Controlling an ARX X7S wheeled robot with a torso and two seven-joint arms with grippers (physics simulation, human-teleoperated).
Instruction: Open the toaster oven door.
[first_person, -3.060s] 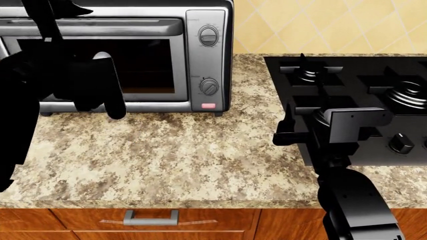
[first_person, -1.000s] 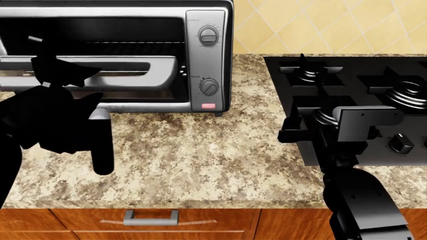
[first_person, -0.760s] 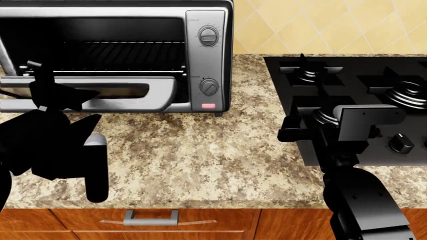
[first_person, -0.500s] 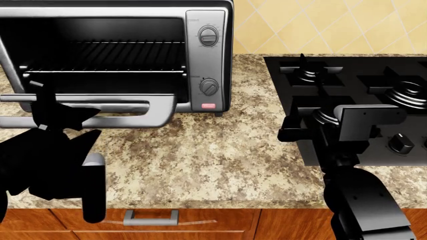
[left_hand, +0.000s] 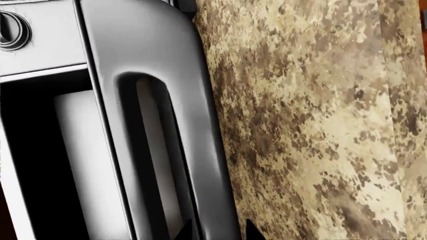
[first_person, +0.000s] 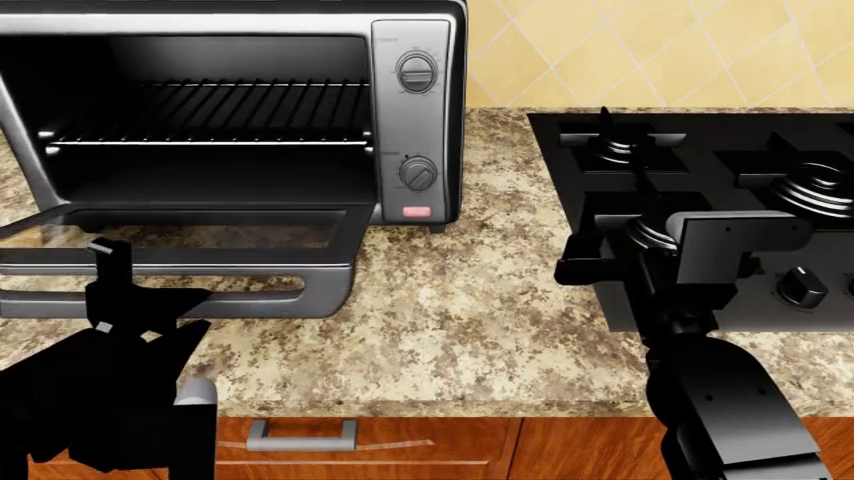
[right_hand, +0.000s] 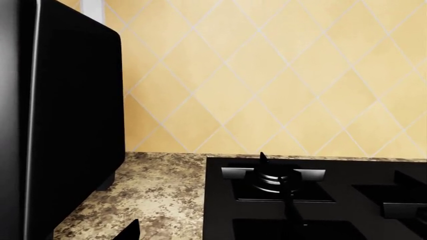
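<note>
The oven (first_person: 240, 110) sits at my 11 o'clock on the stone surface (first_person: 454, 300), its door (first_person: 187, 265) dropped flat and open. My left gripper (first_person: 104, 285) pinches the door's bar handle (left_hand: 167, 125). My right gripper (first_person: 587, 255) hovers over the stove (first_person: 747, 160) at 2 o'clock; I cannot tell its spread.

the oven (first_person: 416, 110) is brushed silver with a black inside and a small pink-red button (first_person: 416, 212). its door (first_person: 187, 262) is silver-framed. the counter (first_person: 454, 310) is speckled tan and brown. the hob (first_person: 721, 170) is black, the wall tiles (right_hand: 267, 75) yellow, the cabinets (first_person: 400, 450) reddish wood.
</note>
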